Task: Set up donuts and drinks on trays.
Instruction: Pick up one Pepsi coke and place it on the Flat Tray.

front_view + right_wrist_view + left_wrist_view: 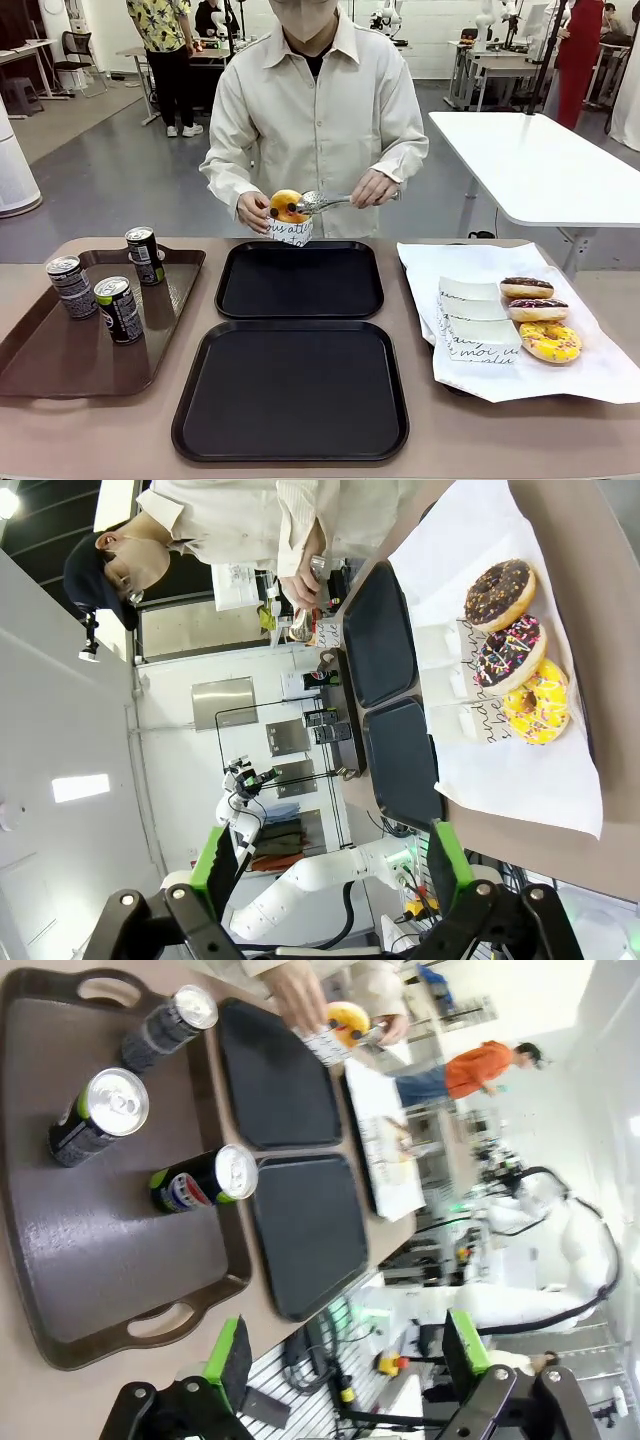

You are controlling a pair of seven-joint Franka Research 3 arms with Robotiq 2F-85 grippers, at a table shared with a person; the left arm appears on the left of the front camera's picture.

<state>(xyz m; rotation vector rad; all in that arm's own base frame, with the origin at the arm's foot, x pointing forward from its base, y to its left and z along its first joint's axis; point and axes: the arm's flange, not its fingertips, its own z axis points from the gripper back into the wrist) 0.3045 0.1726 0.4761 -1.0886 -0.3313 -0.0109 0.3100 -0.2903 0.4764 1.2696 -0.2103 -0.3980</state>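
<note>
While both black trays, the far one [299, 280] and the near one [290, 390], lie bare in the middle of the table, I judge that the task is just at its beginning. A person's hand [253, 211] holds one yellow-orange donut [287, 205] with dark spots in its paper sleeve [291, 232], and metal tongs [330, 202] steady it just above the far rim of the far tray; it is not set down yet. Three other donuts [538, 310] wait on the white paper sheet [595, 365] at my right, beside some flat empty sleeves [475, 325]. The three cans [119, 309] all stand on the brown tray [70, 360] at my left. So every donut and every drink is left to place.

My left gripper [345, 1360] has its fingers spread wide with nothing between them, and my right gripper [330, 870] is spread wide and empty too (it hangs well apart from the donuts).

The sleeves carry dark script print; on the held one I make out letters like "atl", but no whole word. The can labels show green and white marks, too small for me to read.
</note>
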